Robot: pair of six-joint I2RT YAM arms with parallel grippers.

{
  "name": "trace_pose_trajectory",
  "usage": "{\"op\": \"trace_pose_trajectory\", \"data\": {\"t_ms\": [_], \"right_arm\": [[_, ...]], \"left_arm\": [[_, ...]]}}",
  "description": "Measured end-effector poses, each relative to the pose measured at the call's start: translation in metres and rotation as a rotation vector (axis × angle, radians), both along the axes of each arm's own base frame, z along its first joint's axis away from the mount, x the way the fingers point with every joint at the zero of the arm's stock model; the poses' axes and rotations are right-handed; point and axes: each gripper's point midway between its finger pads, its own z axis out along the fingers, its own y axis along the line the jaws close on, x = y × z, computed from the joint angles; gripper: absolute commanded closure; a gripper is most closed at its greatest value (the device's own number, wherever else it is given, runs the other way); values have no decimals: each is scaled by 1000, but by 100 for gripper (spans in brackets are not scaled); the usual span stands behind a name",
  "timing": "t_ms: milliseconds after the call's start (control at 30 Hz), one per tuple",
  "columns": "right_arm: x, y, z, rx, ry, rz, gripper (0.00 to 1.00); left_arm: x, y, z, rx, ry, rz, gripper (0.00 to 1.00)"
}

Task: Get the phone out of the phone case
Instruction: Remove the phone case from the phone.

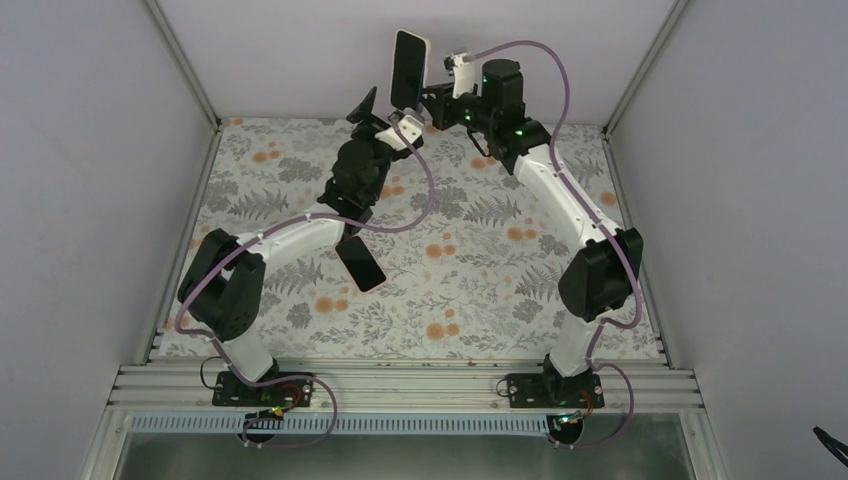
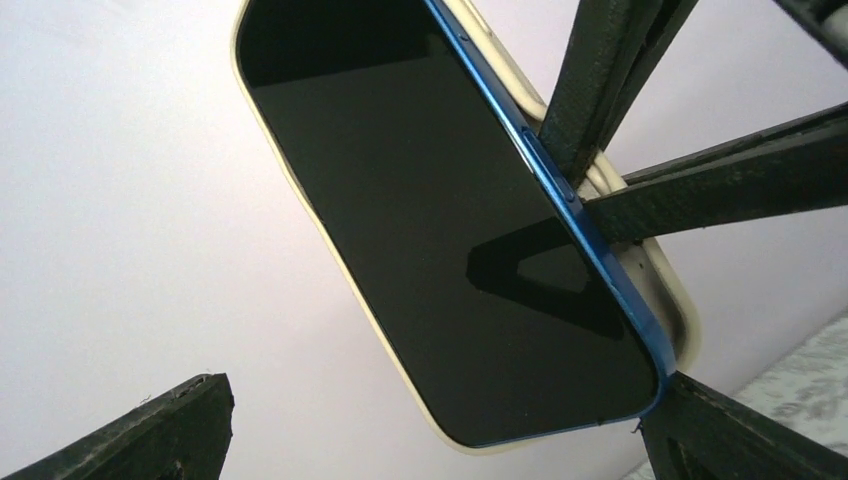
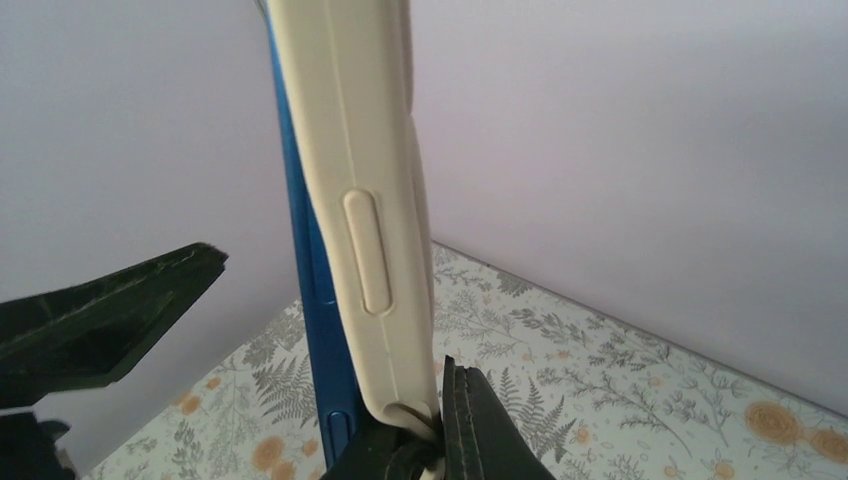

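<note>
Cream phone case point(image 3: 370, 200) clamped by right gripper point(image 3: 425, 445), blue phone point(image 2: 430, 230) partly out; left gripper point(image 1: 385, 112) spread wide, empty.

No legible text or marks; phone point(image 2: 430, 230) screen blank, case point(image 3: 370, 200) plain.

The phone point(image 1: 408, 68) sits in the phone case point(image 3: 370, 200) with one long edge standing out of it, raised above the far edge of the table point(image 1: 480, 290), near that edge's middle. The right gripper point(image 1: 432, 100) clamps the case's lower end from the right. The left gripper point(image 1: 375, 110) sits just left of it, jaws spread. A second phone point(image 1: 360, 263) lies on the table, left of centre.
</note>
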Motion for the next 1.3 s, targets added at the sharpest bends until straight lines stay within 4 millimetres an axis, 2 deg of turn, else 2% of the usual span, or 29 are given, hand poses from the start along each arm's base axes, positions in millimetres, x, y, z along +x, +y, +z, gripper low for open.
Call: {"op": "trace_pose_trajectory", "data": {"t_ms": [200,367,500,833,967,1033,1300], "right_arm": [[3,9,-3,-12,-24,-12,97],[3,20,-18,-29,-1,3,97],[0,26,-14,-15,-19,31,97],[-9,37,2,17,-110,128,97],[-11,39,6,24,-140,148,97],[-11,39,8,26,-151,150,97],[-11,36,0,28,-104,144,97]], "left_arm": [[-5,-3,2,64,-144,144,0],[-11,-1,8,97,-250,233,7],[-16,3,15,111,-311,277,14],[-21,7,23,72,-390,308,41],[-19,5,21,36,-398,296,63],[-18,4,20,1,-409,291,70],[-16,-2,20,-15,-439,257,91]]}}
